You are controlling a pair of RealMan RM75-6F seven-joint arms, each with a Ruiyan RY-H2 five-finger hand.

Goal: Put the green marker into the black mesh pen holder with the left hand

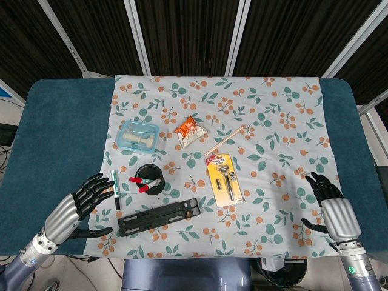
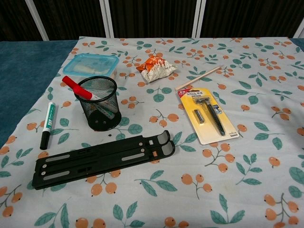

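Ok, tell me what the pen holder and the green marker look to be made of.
Pen holder: black metal wire mesh, matte, judging by the see-through lattice walls and solid rim. Green marker: probably smooth plastic, with a white printed barrel that has a slight sheen and a black cap; the look alone cannot confirm the material.

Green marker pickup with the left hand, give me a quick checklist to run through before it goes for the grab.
1. Green marker reachable: ok, it lies flat on the cloth left of the black mesh pen holder, nothing on it.
2. Left hand free: ok, fingers spread, holding nothing, just left of the marker.
3. Contact with the marker: cannot tell, the fingertips look close but a touch is unclear.
4. Holder upright with room: ok, though red markers already stand in it.
5. Lift path: ok, but the black folding stand lies just in front.
6. Right hand out of the way: ok, resting at the far right edge.
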